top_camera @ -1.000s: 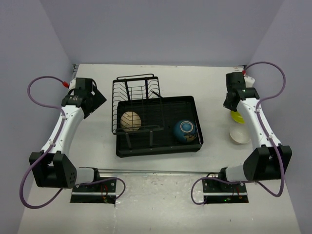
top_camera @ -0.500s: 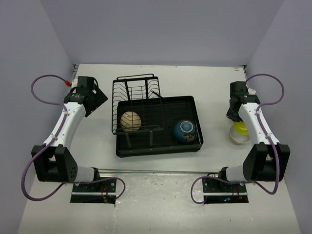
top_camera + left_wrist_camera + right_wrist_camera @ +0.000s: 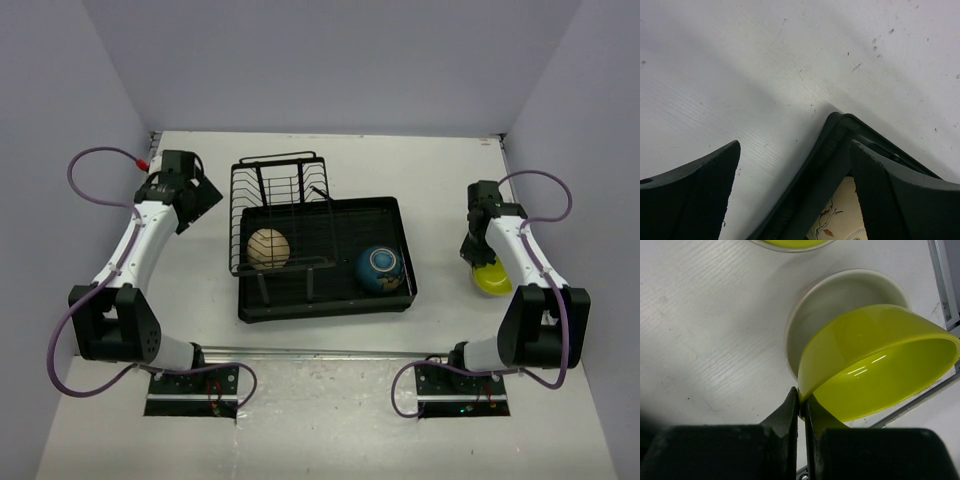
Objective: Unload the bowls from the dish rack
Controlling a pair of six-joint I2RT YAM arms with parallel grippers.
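The black dish rack [image 3: 322, 305] sits mid-table, with a tan bowl [image 3: 268, 248] lying under its wire rack and a blue bowl [image 3: 380, 268] on its tray. My right gripper [image 3: 476, 258] [image 3: 801, 394] is shut on the rim of a lime-green bowl [image 3: 492, 280] [image 3: 880, 365]. It holds this bowl tilted just above a cream-white bowl [image 3: 840, 300] on the table. A second lime-green bowl [image 3: 790, 242] shows at the top edge of the right wrist view. My left gripper [image 3: 200, 195] [image 3: 795, 145] is open and empty over a black corner of the rack [image 3: 835, 145].
A cream surface with small orange marks [image 3: 840, 220] shows behind the rack corner in the left wrist view. The right wall stands close to the right arm. A metal rail [image 3: 320, 352] runs along the near table edge.
My right gripper has carried the lime-green bowl toward the near edge, and it now covers the cream-white bowl from above. My left gripper shifted slightly toward the back.
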